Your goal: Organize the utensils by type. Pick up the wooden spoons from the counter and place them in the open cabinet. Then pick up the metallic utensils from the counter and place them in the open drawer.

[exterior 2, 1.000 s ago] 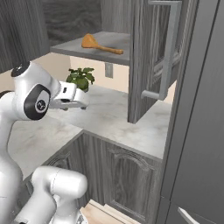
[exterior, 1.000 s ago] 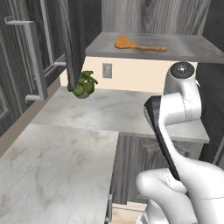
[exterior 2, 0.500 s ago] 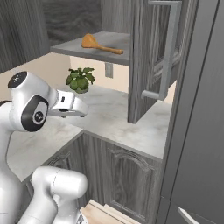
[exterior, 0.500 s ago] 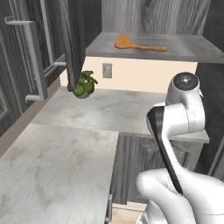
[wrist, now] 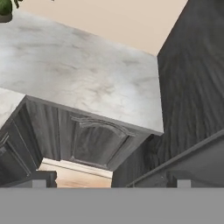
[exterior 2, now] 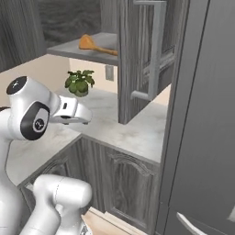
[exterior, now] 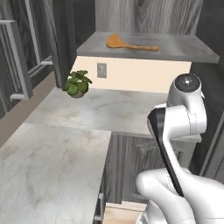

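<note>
I see one wooden spoon [exterior: 117,41] on the cabinet [exterior: 183,51] shelf at 12 o'clock; my pincer [exterior 2: 84,115] is released, empty; utensils remain, I judge.

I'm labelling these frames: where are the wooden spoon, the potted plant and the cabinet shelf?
wooden spoon [exterior: 117,41], left base view, on its oval bowl.
potted plant [exterior: 77,83], left base view, on its leaves.
cabinet shelf [exterior: 183,50], left base view, on bare shelf right of the spoon.

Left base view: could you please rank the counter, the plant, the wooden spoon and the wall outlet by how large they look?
1. counter
2. wooden spoon, nearly level with the plant
3. plant
4. outlet
</note>
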